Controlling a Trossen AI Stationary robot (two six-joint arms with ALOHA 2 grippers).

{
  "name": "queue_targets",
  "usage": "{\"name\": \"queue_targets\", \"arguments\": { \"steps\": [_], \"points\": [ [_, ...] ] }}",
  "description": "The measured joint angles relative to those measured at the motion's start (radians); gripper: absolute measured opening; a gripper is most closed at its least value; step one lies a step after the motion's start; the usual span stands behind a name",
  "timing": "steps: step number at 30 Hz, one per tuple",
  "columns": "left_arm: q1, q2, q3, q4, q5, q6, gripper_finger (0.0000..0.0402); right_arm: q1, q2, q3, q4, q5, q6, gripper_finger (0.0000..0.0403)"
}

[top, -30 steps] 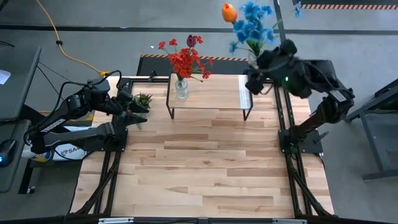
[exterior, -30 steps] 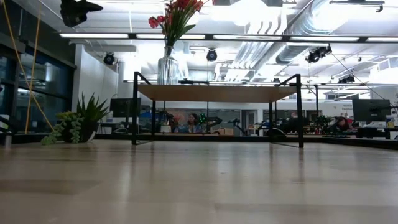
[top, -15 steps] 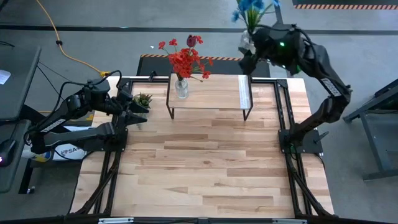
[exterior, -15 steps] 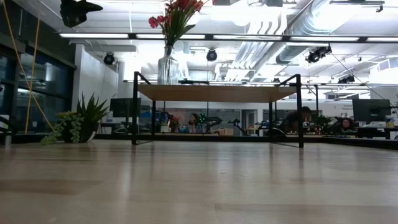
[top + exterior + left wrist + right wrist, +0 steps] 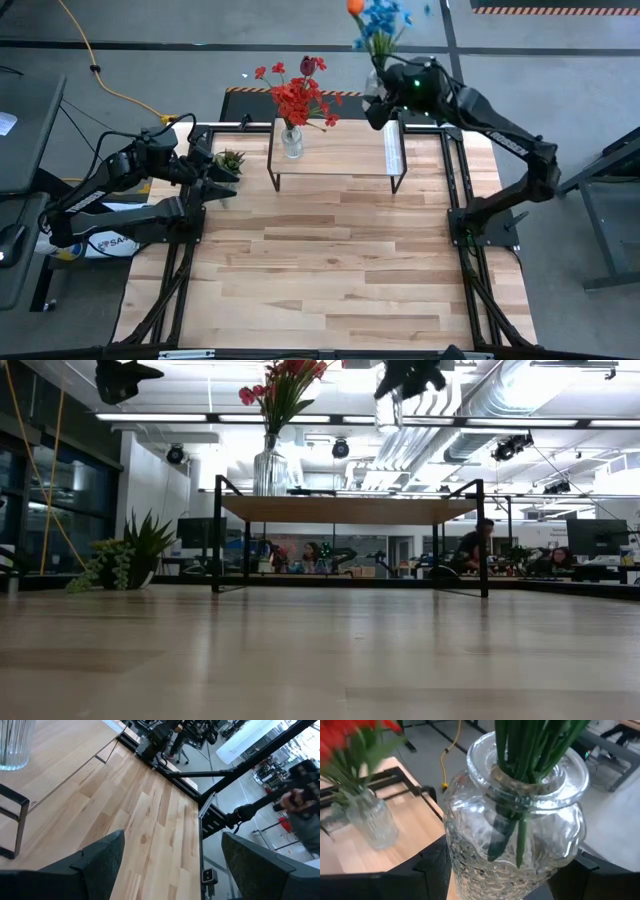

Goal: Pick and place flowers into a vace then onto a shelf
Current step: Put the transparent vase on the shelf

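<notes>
Flowers (image 5: 530,750): green stems in clear glass vase (image 5: 515,850)

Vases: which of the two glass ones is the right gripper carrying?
The round textured vase holding the blue flowers and orange tulip, gripped by the right gripper. The ribbed vase with red flowers stands on the shelf.

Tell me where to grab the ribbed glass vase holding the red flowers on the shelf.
Grip the ribbed glass vase around its glass body below the neck, coming in level from the side. The red flowers spread wide above it, so coming from above looks blocked. It stands upright near the shelf end closest to the left arm.
</notes>
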Motion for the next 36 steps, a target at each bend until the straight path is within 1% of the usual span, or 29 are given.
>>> {"name": "queue_targets", "arguments": {
  "steps": [5, 9, 14, 17, 20, 24, 27, 31, 36],
  "points": [
    [0.0, 0.0, 0.0, 0.0, 0.0, -0.006, 0.0365, -0.003, -0.128, -0.228, 0.088, 0.002, 0.071, 0.0244],
    [0.0, 0.0, 0.0, 0.0, 0.0, -0.006, 0.0365, 0.032, -0.262, -0.384, 0.149, 0.016, 0.138, 0.0244],
    [0.0, 0.0, 0.0, 0.002, -0.001, -0.011, 0.0365, 0.14, -0.358, -0.498, 0.149, 0.119, 0.186, 0.0244],
    [0.0, 0.0, 0.0, 0.004, -0.011, -0.02, 0.0365, 0.21, -0.37, -0.526, 0.154, 0.175, 0.206, 0.0244],
    [0.0, 0.0, 0.0, 0.005, -0.017, -0.036, 0.0365, 0.261, -0.346, -0.544, 0.16, 0.234, 0.205, 0.0244],
    [0.0, 0.0, 0.0, 0.006, -0.021, -0.04, 0.0365, 0.275, -0.307, -0.568, 0.209, 0.273, 0.194, 0.0244],
    [0.0, 0.0, 0.0, 0.006, -0.026, -0.042, 0.0365, 0.255, -0.288, -0.613, 0.293, 0.267, 0.172, 0.0244],
    [0.0, 0.0, 0.0, 0.006, -0.028, -0.042, 0.0365, 0.204, -0.286, -0.669, 0.398, 0.216, 0.171, 0.0244],
    [0.0, 0.0, 0.0, 0.006, -0.03, -0.042, 0.0365, 0.149, -0.286, -0.714, 0.393, 0.165, 0.179, 0.0244]
  ]
}}
